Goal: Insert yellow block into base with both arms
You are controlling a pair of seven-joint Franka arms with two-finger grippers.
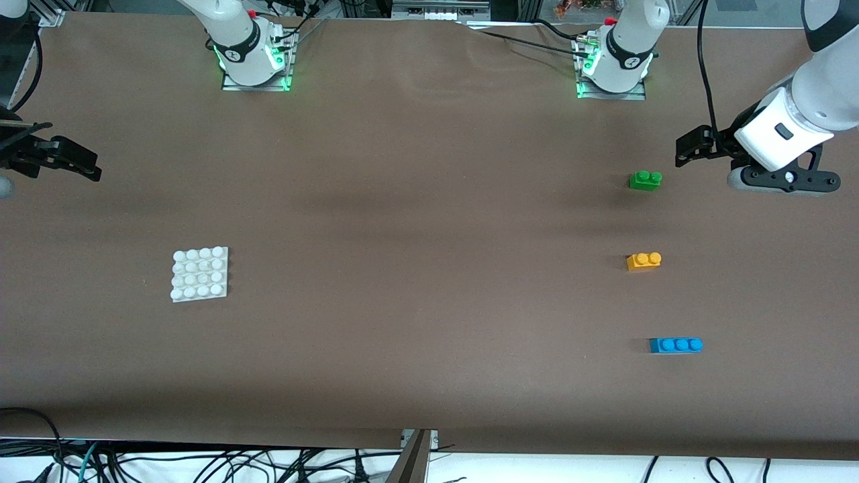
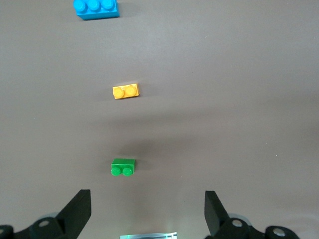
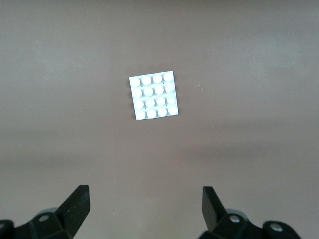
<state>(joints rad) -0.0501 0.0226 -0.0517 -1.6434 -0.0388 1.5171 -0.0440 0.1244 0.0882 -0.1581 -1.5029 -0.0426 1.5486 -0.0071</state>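
Note:
The yellow block lies on the brown table toward the left arm's end, between a green brick and a blue brick; it also shows in the left wrist view. The white studded base lies toward the right arm's end and shows in the right wrist view. My left gripper hangs open and empty above the table beside the green brick; its fingers stand wide apart. My right gripper hangs open and empty at the right arm's end of the table, with fingers wide apart.
A green two-stud brick lies farther from the front camera than the yellow block, and a blue three-stud brick lies nearer. Both show in the left wrist view, green and blue. The arm bases stand along the table's back edge.

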